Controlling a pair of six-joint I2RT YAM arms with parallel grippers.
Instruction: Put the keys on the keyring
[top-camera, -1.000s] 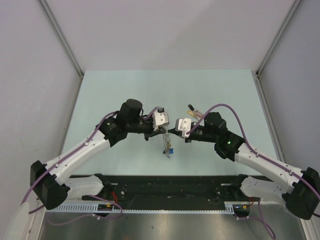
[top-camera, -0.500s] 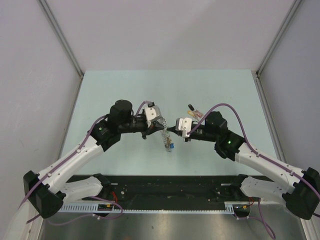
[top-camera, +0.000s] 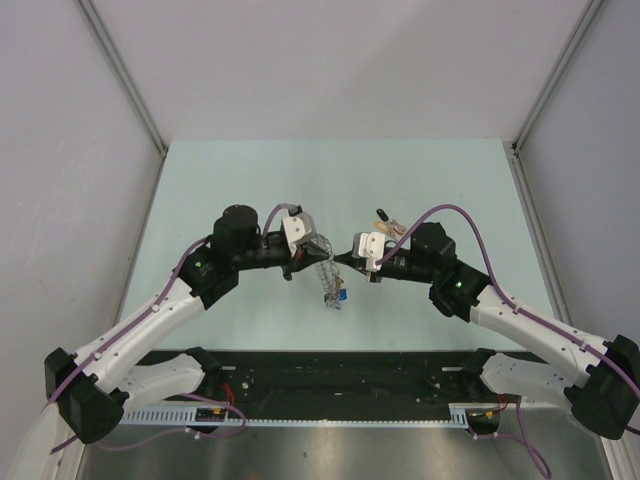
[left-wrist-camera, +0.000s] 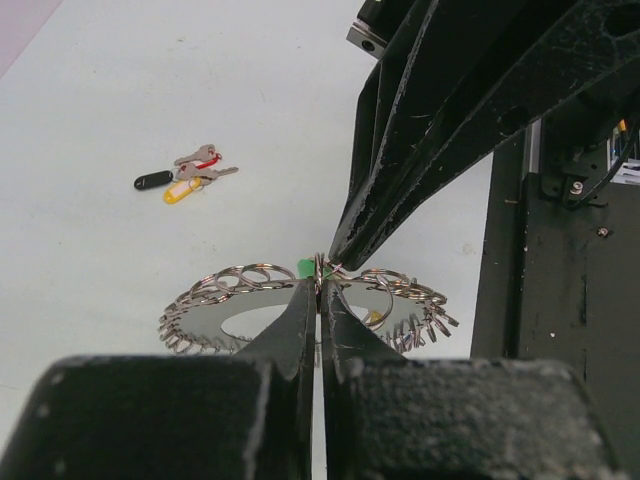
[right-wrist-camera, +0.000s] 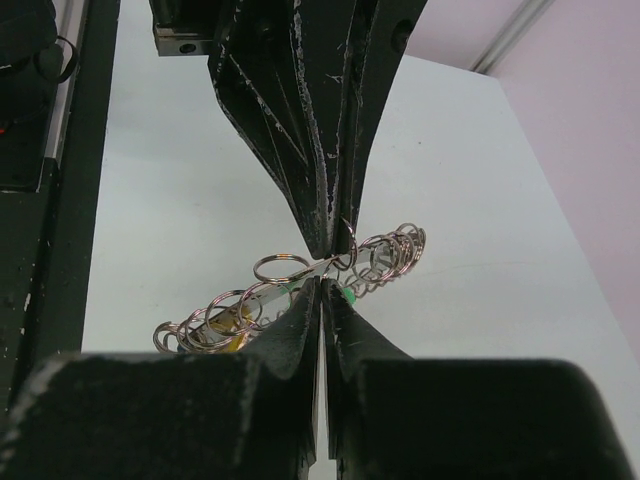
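Observation:
The keyring (top-camera: 328, 274) is a flat grey disc with a wide hole and a fringe of small silver rings. It hangs on edge between both grippers above the table. My left gripper (top-camera: 321, 252) is shut on its rim (left-wrist-camera: 250, 312). My right gripper (top-camera: 345, 260) is shut on the rim from the other side (right-wrist-camera: 262, 292), tip to tip with the left. A green key head (right-wrist-camera: 347, 295) shows at the pinch point, and a blue key (top-camera: 342, 295) and a yellow piece (right-wrist-camera: 225, 335) hang from the ring. A bunch of keys (left-wrist-camera: 185, 180) with black, yellow and red tags lies on the table.
The loose key bunch (top-camera: 388, 222) lies behind the right gripper, just beside the right wrist. The black base rail (top-camera: 340, 375) runs along the near table edge. Grey walls close the table on the left, right and back.
My left arm has risen a little and its wrist has turned, tilting the keyring. My right gripper has hardly moved. Both grips stay shut.

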